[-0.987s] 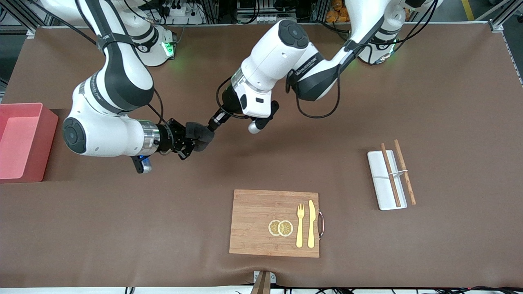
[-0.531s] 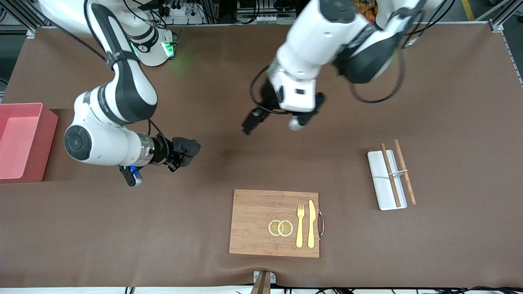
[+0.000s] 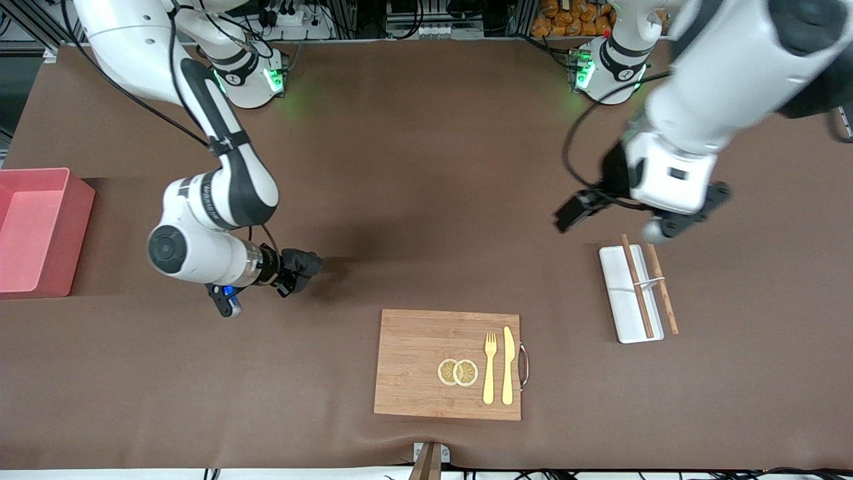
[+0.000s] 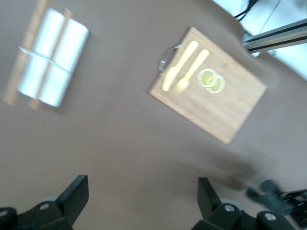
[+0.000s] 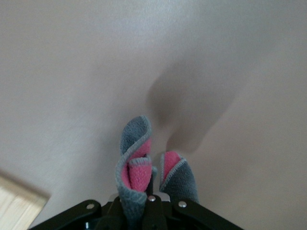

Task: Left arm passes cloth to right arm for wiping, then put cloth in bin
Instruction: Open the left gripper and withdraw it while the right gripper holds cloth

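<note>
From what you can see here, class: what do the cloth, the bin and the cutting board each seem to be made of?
Cloth: soft fleece or microfibre by its fuzzy nap, grey outside, pink inside with stitched edging.
Bin: probably plastic, with smooth, even pink walls and a matte look.
Cutting board: wood or bamboo, with visible striped grain in tan and what looks like a metal handle at one end.

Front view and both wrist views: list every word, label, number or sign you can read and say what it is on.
No text can be read in full.
White right arm, forearm: dark lettering runs along it, too small and tilted to read.
White left arm: blurred, no print legible.
Pink rectangular plastic bin, bamboo cutting board, flat white tray: no markings seen.
</note>
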You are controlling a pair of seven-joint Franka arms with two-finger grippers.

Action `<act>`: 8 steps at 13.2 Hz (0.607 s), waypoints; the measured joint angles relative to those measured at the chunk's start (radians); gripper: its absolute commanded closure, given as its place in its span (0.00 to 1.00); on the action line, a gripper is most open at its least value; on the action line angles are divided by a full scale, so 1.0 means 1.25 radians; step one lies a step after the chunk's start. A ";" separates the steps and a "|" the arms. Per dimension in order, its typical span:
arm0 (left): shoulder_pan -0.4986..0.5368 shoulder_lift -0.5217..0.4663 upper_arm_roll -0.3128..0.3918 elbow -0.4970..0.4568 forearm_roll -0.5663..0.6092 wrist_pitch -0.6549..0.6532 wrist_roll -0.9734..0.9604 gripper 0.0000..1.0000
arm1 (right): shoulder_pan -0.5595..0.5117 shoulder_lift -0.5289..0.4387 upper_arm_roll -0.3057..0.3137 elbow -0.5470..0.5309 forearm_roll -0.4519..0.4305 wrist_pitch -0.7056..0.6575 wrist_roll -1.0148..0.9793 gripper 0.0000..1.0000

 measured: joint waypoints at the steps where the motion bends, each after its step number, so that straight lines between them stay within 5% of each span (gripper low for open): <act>1: 0.040 -0.006 0.000 -0.002 0.000 -0.030 0.072 0.00 | 0.005 -0.001 0.001 -0.032 -0.029 0.045 0.000 1.00; 5: 0.151 -0.038 0.001 -0.033 0.004 -0.092 0.240 0.00 | -0.026 -0.015 -0.009 -0.099 -0.116 0.101 -0.084 1.00; 8: 0.179 -0.079 0.000 -0.077 0.019 -0.093 0.310 0.00 | -0.186 -0.036 -0.017 -0.104 -0.128 0.075 -0.367 1.00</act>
